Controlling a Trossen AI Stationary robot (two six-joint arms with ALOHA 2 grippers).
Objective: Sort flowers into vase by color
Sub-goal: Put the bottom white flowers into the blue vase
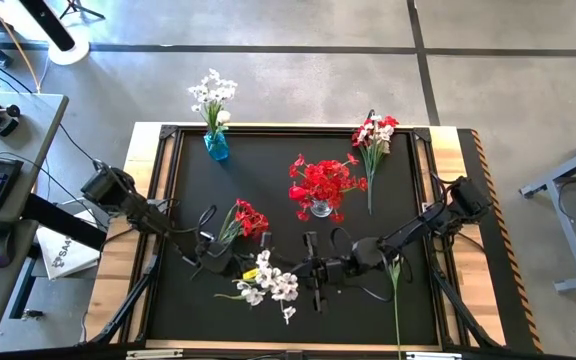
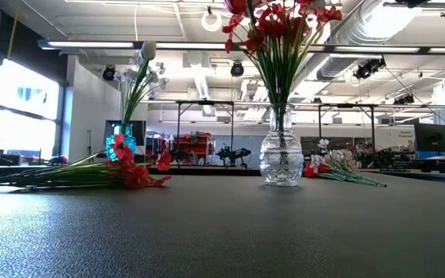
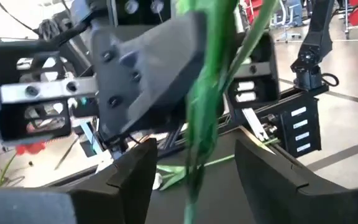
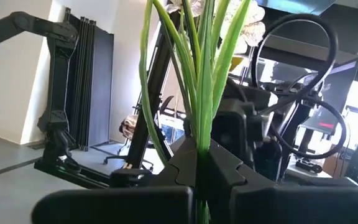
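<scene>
We see the right pincer (image 4: 199, 168) clamped shut on the green stems of the white flowers (image 1: 271, 284), which hang over the front middle of the black bench (image 1: 268, 160). The left pincer (image 3: 191, 168) stands parted around those same stems (contact we cannot judge). Overhead, both fingertips are lost among blossoms and cables. Red flowers (image 1: 323, 182) fill the clear vase (image 2: 281, 158), white ones the blue vase (image 1: 216, 146); beyond lies an open workshop
</scene>
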